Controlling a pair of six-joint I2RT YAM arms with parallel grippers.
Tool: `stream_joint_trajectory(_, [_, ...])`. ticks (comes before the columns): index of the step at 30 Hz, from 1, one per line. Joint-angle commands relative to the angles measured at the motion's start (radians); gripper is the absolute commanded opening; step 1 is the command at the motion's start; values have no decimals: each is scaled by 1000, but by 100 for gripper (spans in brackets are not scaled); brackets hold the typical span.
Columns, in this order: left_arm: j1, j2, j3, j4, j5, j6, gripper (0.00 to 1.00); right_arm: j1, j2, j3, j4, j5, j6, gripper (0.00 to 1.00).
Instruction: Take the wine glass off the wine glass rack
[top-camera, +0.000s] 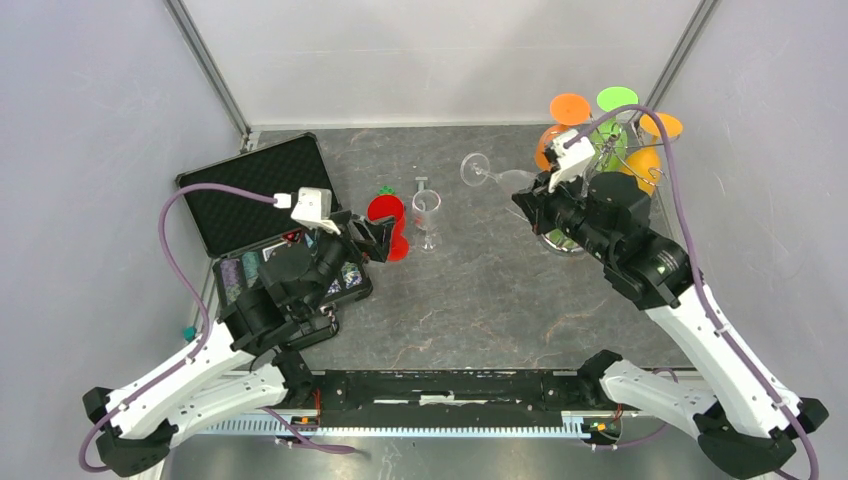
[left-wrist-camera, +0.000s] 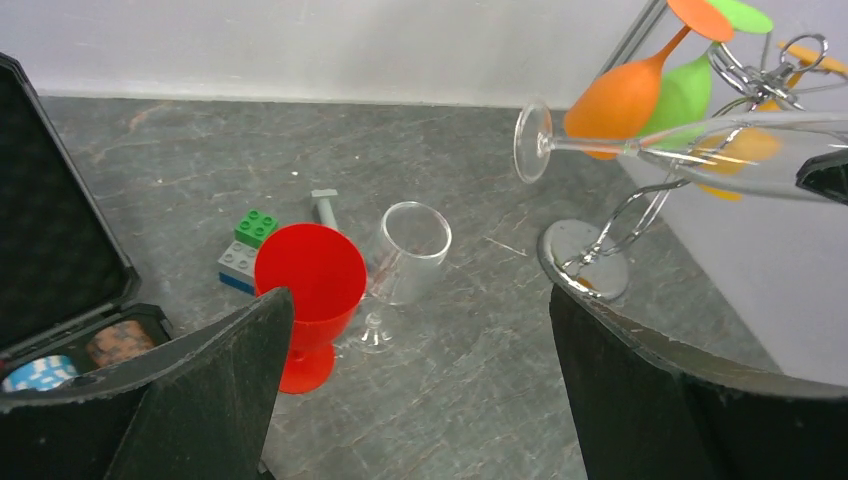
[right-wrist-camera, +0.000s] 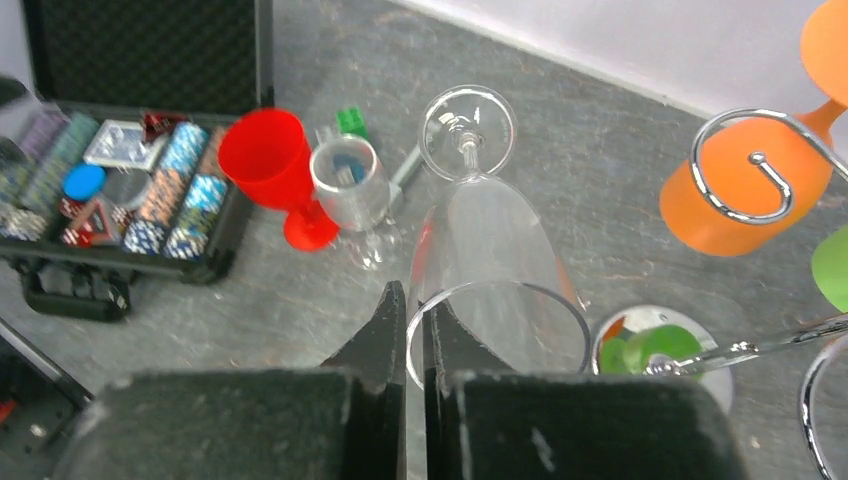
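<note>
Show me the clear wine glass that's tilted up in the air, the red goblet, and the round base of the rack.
tilted clear wine glass (right-wrist-camera: 490, 240): right wrist view, on its bowl.
red goblet (left-wrist-camera: 310, 275): left wrist view, on the inside of its bowl.
wine glass rack (left-wrist-camera: 572, 245): left wrist view, on its round shiny base.

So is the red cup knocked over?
No, the red cup stands upright on its foot beside the small clear glass.

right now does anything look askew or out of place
The clear wine glass hangs sideways above the table, pinched by its rim in the shut right gripper, foot pointing away from the wine glass rack. That is odd for a glass but fits taking it off. Nothing looks spilled or broken.
</note>
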Motion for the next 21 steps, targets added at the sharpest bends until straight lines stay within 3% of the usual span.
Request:
stream_joint_trajectory(1, [4, 34, 138, -151, -36, 110, 100, 18, 64, 78, -178, -12, -147, 0])
stream_joint_trajectory(12, [4, 22, 148, -195, 0, 121, 100, 216, 306, 195, -312, 246, -178, 0])
stream_joint_trajectory(21, [4, -2, 136, -201, 21, 115, 100, 233, 511, 322, -387, 199, -226, 0])
